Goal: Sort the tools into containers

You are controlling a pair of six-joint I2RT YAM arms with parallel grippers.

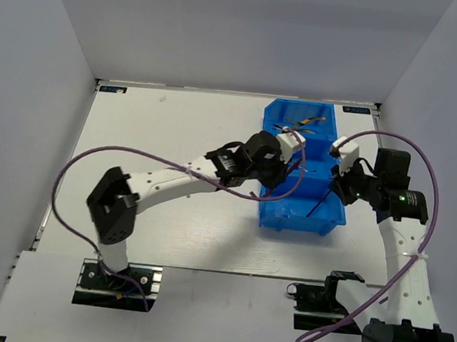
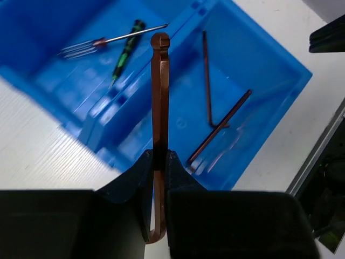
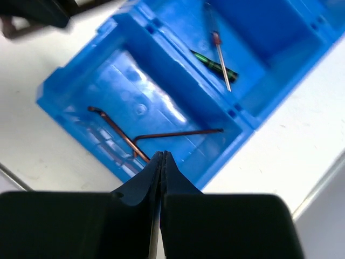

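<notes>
My left gripper (image 2: 160, 156) is shut on a long brown hex key (image 2: 160, 81), which sticks out past the fingertips above the blue containers (image 2: 280, 75). Two more hex keys (image 2: 207, 75) (image 2: 221, 127) lie crossed in the nearest compartment. In the middle compartment lie a green-handled screwdriver (image 2: 126, 51) and a thin screwdriver (image 2: 116, 39). Yellow-handled pliers (image 1: 309, 122) rest in the far compartment. My right gripper (image 3: 162, 156) is shut with nothing in it, just above the near compartment's edge, over the hex keys (image 3: 116, 129) (image 3: 178, 132).
The row of blue containers (image 1: 269, 216) stands at the table's right half, between both arms. Purple cables (image 1: 82, 164) (image 1: 426, 159) loop from each arm. White walls enclose the table on three sides.
</notes>
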